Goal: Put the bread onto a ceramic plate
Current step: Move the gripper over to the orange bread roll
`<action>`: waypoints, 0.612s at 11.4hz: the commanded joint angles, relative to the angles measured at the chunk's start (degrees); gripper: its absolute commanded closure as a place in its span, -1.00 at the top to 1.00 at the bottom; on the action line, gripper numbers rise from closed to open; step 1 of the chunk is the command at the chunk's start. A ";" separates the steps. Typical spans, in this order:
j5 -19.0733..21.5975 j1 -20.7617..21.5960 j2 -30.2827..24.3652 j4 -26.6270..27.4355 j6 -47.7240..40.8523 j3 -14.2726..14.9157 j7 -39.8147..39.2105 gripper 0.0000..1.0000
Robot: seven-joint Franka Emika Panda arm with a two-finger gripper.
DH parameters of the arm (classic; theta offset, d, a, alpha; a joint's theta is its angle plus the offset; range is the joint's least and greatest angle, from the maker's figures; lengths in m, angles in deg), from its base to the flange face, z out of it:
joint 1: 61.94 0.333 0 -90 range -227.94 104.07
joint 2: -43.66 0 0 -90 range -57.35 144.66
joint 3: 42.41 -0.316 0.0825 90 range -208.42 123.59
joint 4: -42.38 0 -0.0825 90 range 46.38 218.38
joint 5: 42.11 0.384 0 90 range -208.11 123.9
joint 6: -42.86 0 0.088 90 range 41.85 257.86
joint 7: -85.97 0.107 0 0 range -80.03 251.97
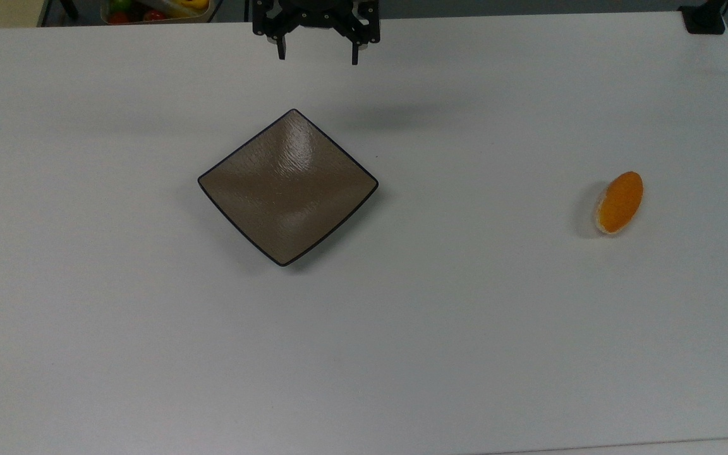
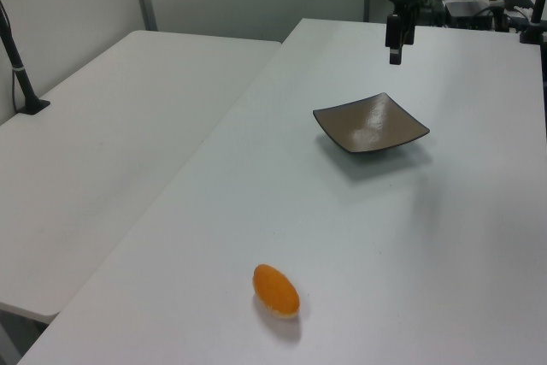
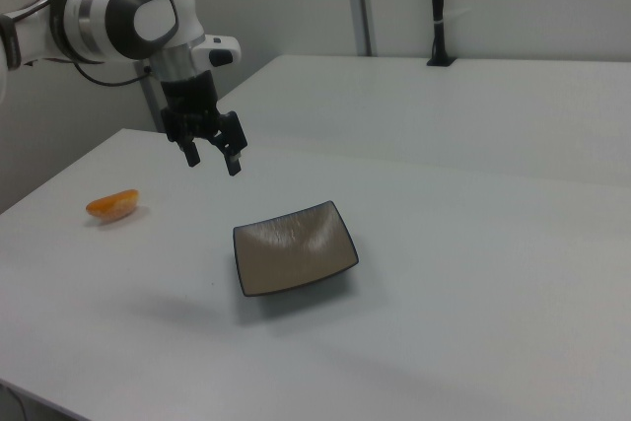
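The gripper (image 1: 318,55) hangs in the air with its fingers spread wide and nothing between them, at twelve o'clock from the ceramic plate (image 1: 287,187) in the top view; the bread (image 1: 620,202) lies on the white table (image 1: 465,328) well apart from both, out at three o'clock from the plate in the top view, its orange top up and a pale edge showing along its side.

Judging from this, the step in hand is the reach for the bread, nothing of the task being done yet; to do it well the arm should travel across above the table, clear of the plate's upturned corners, then come straight down over the bun; the fingers are best set across the short width of the oval, not its length, and closed gently, since a bun of this shape may roll or squash.

The top view gives the bun's long axis, tilted toward one o'clock, which the side views foreshorten; the right view shows the gripper (image 3: 211,153) held clearly above the table, its height lost from overhead; the left view shows the gripper (image 2: 395,47) edge-on, the spread of its fingers hidden there.
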 commanded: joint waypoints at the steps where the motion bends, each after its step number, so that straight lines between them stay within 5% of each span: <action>1: -0.60 -0.16 -0.75 0.91 -1.65 -0.54 0.98 1.00; 7: 0.63 0.02 -0.05 0.91 -1.66 -0.89 7.11 1.00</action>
